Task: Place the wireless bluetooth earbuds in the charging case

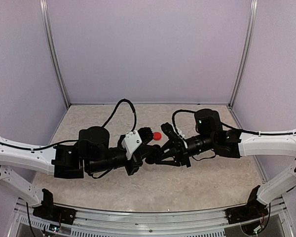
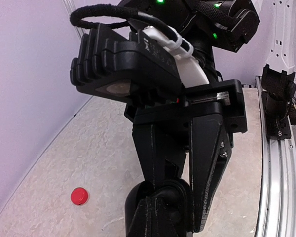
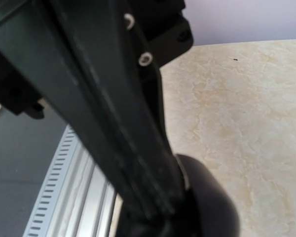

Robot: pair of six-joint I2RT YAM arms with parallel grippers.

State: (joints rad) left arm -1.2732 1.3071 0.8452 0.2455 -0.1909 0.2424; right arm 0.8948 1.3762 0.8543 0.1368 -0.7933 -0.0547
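Left gripper (image 1: 146, 143) and right gripper (image 1: 166, 147) meet mid-table; the left is shut, the right slightly open.
Red round piece (image 1: 157, 135) lies at their twelve o'clock.

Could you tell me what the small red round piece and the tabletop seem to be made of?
The small round red piece looks like smooth moulded plastic: even colour, rounded rim, soft sheen. The beige marbled tabletop looks like matte laminate or vinyl printed as stone, flat and glare-free; real stone is possible.
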